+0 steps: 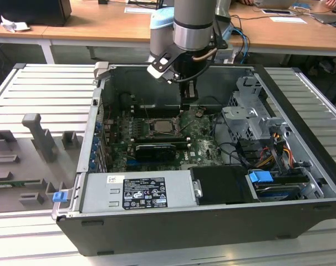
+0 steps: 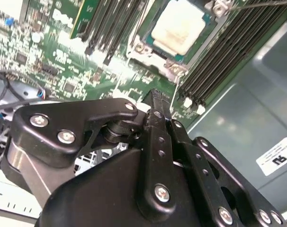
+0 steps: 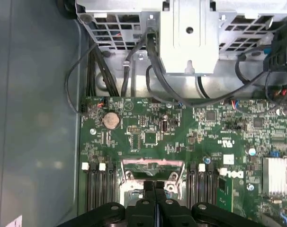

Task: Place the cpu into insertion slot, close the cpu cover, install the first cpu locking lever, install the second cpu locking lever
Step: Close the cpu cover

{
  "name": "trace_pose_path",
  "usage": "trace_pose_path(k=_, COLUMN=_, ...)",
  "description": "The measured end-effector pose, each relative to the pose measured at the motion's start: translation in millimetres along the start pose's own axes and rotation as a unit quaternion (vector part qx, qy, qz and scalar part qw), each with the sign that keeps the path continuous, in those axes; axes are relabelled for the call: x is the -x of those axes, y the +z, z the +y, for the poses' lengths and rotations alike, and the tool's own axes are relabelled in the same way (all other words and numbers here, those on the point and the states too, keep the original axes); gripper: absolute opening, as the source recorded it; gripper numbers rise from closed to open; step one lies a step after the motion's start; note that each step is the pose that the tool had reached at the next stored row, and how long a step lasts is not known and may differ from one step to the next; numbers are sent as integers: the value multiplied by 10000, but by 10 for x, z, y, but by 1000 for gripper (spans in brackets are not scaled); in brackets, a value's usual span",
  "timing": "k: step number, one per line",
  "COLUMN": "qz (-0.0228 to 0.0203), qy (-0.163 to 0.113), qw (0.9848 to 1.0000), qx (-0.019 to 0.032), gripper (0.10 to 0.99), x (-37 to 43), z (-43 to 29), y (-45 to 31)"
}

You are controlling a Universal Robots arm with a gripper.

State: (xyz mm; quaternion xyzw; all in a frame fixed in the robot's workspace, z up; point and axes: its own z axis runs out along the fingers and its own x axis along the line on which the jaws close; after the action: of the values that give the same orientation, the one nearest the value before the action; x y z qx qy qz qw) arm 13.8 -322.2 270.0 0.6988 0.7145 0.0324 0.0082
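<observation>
The cpu (image 2: 180, 27), a silvery-tan square, lies flat in the insertion slot (image 1: 162, 127) on the green board. A silver metal frame, the cpu cover (image 2: 174, 67), lies around the chip. My gripper (image 1: 188, 103) hangs low inside the open computer case, just to the exterior view's right of the socket. Its black fingers (image 2: 155, 101) are pressed together, shut, and I see nothing between them. Their tips (image 3: 154, 185) hover at the socket's metal edge (image 3: 153, 165). A thin wire lever (image 2: 174, 97) runs close by the fingertips.
A grey power supply box (image 1: 137, 191) fills the case's near side. A metal drive cage (image 1: 251, 116) and cable bundles (image 1: 268, 152) stand at the exterior view's right. Black memory slots (image 2: 224, 52) flank the socket. Grey fixtures (image 1: 40, 138) sit on the table outside.
</observation>
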Motion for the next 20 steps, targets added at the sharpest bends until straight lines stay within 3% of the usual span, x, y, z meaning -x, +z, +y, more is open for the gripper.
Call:
trace_pose_path(k=9, qz=4, qy=-70, qw=10000, qx=-23, gripper=106, x=6, z=239, y=35)
trace_pose_path(k=20, qz=7, qy=-108, qw=9999, qx=-29, gripper=106, x=11, z=395, y=98)
